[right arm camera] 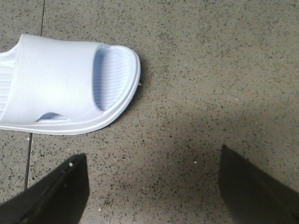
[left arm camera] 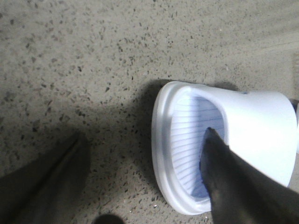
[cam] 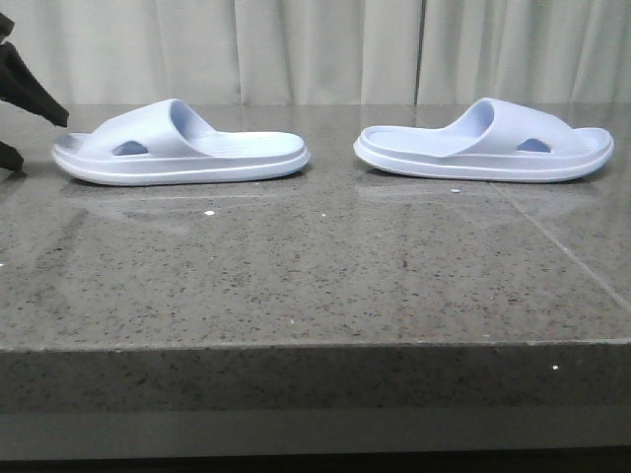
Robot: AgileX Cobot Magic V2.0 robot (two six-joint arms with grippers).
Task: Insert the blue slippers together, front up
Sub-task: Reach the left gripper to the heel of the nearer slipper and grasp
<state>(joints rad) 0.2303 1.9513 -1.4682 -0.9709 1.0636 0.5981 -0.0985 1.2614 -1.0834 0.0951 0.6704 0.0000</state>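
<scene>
Left pincer (left arm camera: 145, 182), jaws spread wide and holding nothing: one finger (left arm camera: 233, 182) hangs over the toe opening of the left slipper (cam: 177, 145), the other over bare counter (cam: 315, 266) beside the toe rim, so the jaws straddle that rim without closing; whether the finger touches the footbed cannot be told. In the front view only the dark tip of this pincer shows at the left edge, just beside the slipper's toe. Right pincer (right arm camera: 149, 186), likewise wide open and empty, hovers over bare counter near the toe of the right slipper (cam: 483, 145), clear of it. Both slippers lie sole-down on the counter, side-on to the front camera, heels toward each other and toes outward, well apart. Step in hand, as judged: approach to the first grasp, with nothing yet lifted or joined. The next move likely calls for the left jaws to close on the toe rim or strap, and the right pincer to shift over its own slipper, before the two can be brought together with fronts upward.
</scene>
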